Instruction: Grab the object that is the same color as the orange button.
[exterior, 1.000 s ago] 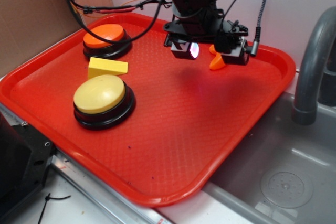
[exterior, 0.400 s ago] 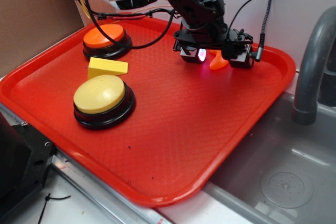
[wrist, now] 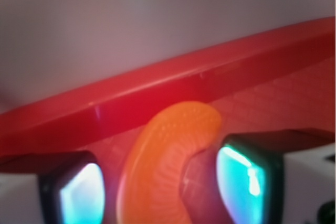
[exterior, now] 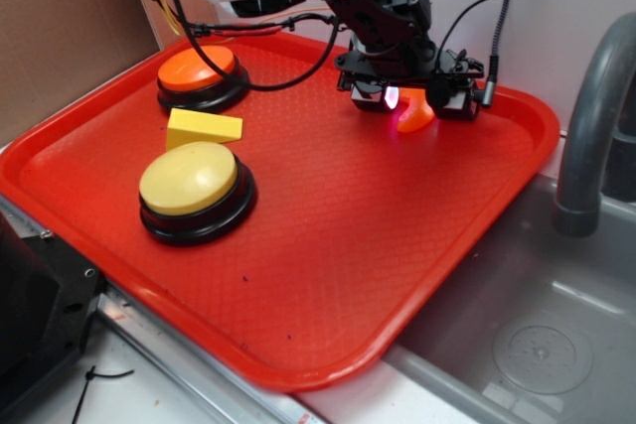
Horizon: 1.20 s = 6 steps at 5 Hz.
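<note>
Red tray [exterior: 328, 275], two buttons [exterior: 197, 74], one orange crescent [exterior: 415, 116]

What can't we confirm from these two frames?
- Contact: wrist view shows the orange crescent between the fingers, but blur hides whether they touch it.
- Crescent's lower end: cut off by the wrist frame's bottom edge.
- Exterior view: the gripper hides part of the crescent.

Gripper [exterior: 411, 100] descended toward tray [exterior: 328, 245]; fingers [wrist: 247, 179] now straddle orange crescent [wrist: 168, 166], seemingly untouched.
</note>
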Each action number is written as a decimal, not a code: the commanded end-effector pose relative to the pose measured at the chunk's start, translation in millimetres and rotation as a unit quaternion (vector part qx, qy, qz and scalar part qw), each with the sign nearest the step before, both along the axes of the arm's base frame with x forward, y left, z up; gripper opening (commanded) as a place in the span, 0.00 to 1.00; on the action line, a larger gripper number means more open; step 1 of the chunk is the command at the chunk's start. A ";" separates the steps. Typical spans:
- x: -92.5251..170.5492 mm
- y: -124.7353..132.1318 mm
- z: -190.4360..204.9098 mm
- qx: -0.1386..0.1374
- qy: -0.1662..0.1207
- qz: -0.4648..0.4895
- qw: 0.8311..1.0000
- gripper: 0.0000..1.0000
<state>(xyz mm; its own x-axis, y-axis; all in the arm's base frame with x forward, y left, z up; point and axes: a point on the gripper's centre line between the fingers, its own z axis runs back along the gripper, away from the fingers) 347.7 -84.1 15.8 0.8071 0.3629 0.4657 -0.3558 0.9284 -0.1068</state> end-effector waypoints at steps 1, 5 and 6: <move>-0.2 1.9 9.4 -0.017 0.020 -0.010 1.000 0.00; -16.7 2.0 31.1 0.013 0.097 -0.068 0.993 0.00; -31.3 10.1 52.5 0.007 0.098 -0.064 0.993 0.00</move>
<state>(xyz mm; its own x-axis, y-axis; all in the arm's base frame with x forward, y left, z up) 303.9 -79.1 45.5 0.9404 0.2391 0.2420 -0.2441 0.9697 -0.0094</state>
